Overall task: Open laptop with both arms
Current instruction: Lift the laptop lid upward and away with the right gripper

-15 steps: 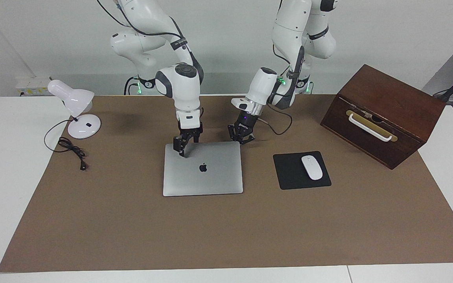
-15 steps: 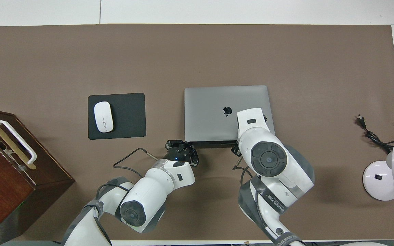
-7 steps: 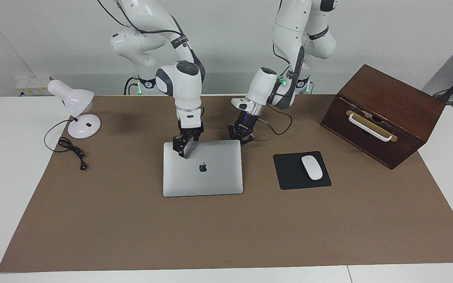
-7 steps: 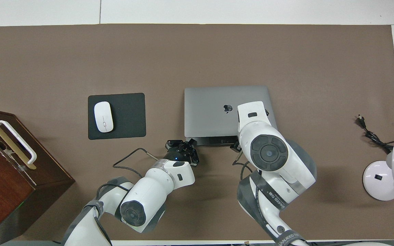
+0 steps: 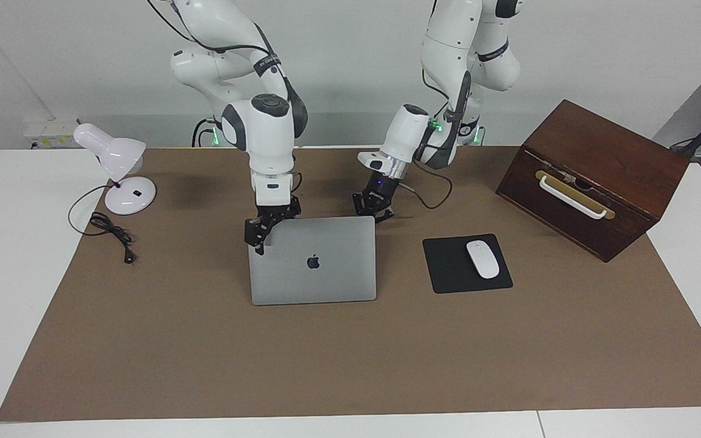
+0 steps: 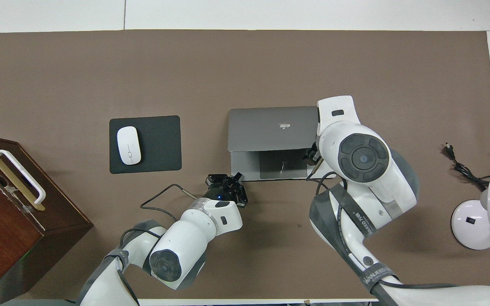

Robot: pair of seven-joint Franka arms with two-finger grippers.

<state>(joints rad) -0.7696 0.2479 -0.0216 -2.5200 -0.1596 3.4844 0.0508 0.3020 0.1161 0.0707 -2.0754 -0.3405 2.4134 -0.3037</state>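
The silver-grey laptop [image 5: 314, 267] lies mid-table with its lid partly raised, hinge on the side farther from the robots. The overhead view shows the tilted lid [image 6: 270, 127] and, under it, the base with the grey trackpad [image 6: 281, 170]. My right gripper [image 5: 259, 234] is open against the lid's raised edge at the corner toward the right arm's end; in the overhead view the right arm's wrist mostly covers it. My left gripper [image 5: 373, 208] sits low at the base's robot-side corner toward the left arm's end, and also shows in the overhead view [image 6: 227, 187].
A black mouse pad [image 5: 448, 267] with a white mouse [image 5: 482, 259] lies beside the laptop toward the left arm's end. A brown wooden box [image 5: 594, 176] with a white handle stands at that end. A white desk lamp [image 5: 122, 176] and its cable [image 5: 110, 234] are at the right arm's end.
The right gripper has risen and swung toward the right arm's end with the lid's edge, so the lid has lifted and the trackpad shows. The left gripper has stayed at the base's corner.
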